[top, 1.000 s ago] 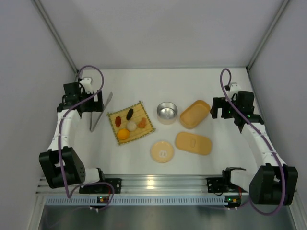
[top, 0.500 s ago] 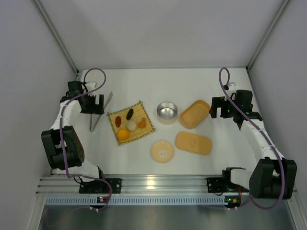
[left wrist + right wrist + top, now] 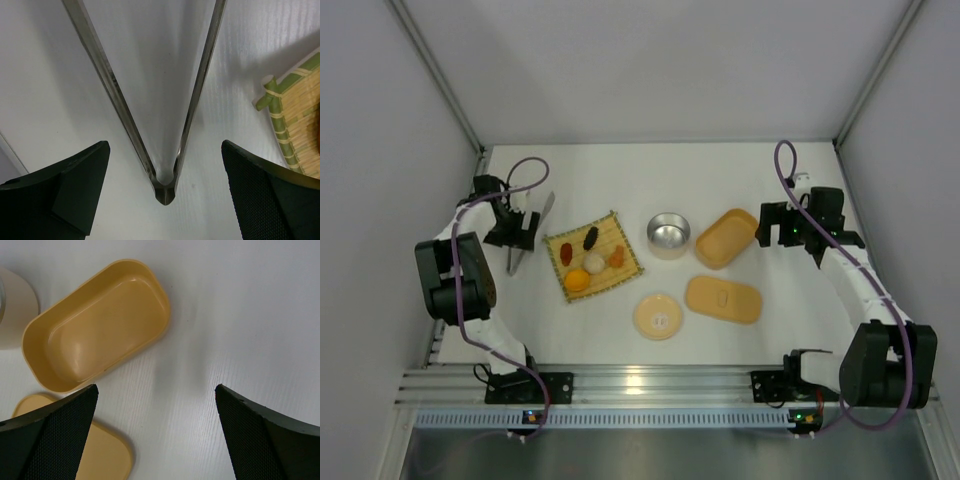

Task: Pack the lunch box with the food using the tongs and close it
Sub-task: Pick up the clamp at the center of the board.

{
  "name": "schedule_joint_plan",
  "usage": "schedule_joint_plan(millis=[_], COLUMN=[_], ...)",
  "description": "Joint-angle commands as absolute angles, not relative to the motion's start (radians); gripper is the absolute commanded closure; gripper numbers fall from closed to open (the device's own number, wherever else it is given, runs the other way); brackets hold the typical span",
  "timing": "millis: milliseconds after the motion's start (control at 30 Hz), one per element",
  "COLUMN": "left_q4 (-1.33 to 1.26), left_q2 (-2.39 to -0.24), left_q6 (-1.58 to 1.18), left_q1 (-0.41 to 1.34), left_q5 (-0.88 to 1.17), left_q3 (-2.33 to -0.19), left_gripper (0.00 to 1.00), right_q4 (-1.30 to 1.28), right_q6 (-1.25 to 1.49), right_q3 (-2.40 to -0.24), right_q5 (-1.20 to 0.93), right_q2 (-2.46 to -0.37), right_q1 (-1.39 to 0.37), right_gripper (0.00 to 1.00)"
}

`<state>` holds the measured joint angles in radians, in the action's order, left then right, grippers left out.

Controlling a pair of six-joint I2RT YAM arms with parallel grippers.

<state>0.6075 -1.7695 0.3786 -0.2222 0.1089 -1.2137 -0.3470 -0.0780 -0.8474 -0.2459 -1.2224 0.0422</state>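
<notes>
Top external view shows the open lunch box (image 3: 726,238) lying empty at right, its lid (image 3: 723,299) just nearer the arms. The right gripper (image 3: 775,226) is spread wide beside the box, holding nothing. The left gripper (image 3: 162,146), jaws equally wide, straddles the hinge end of the tongs (image 3: 165,189), which lie flat left of the mat (image 3: 608,277). Closing so near the hinge risks the slim arms pivoting or slipping out, and a skewed grip could later knock the small food (image 3: 593,262) pieces off.

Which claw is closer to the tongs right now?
Left. The left claw hangs open over the joined end of the tongs; the right claw is far away, beside the lunch box.
</notes>
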Motion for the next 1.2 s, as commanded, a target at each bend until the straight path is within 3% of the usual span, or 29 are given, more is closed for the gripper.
schedule_joint_plan(millis=[0,433,533,700,800,1167], left_q4=[0.595,0.483,0.476,0.486,0.502,0.738], left_q2=[-1.815,-1.933,-1.954,-1.999,-1.982,-1.710], left_q6=[0.402,0.377,0.377,0.354,0.347,0.324], left_q1=[-0.229,-0.229,-0.229,-0.229,-0.229,-0.230], left_q5=[0.110,0.130,0.136,0.127,0.135,0.238], left_q3=[-1.259,-1.269,-1.273,-1.307,-1.312,-1.445], left_gripper=[0.02,0.07,0.17,0.52,0.64,0.73], right_q4=[-0.331,-0.328,-0.327,-0.328,-0.324,-0.328], right_q6=[-0.083,-0.084,-0.084,-0.086,-0.084,-0.084], right_q3=[-0.893,-0.891,-0.893,-0.893,-0.894,-0.893], right_q5=[-0.256,-0.245,-0.245,-0.247,-0.247,-0.261], right_q2=[-1.224,-1.236,-1.242,-1.250,-1.252,-1.236], right_q1=[0.035,0.035,0.035,0.035,0.035,0.035], right_gripper=[0.01,0.01,0.01,0.01,0.00,0.01])
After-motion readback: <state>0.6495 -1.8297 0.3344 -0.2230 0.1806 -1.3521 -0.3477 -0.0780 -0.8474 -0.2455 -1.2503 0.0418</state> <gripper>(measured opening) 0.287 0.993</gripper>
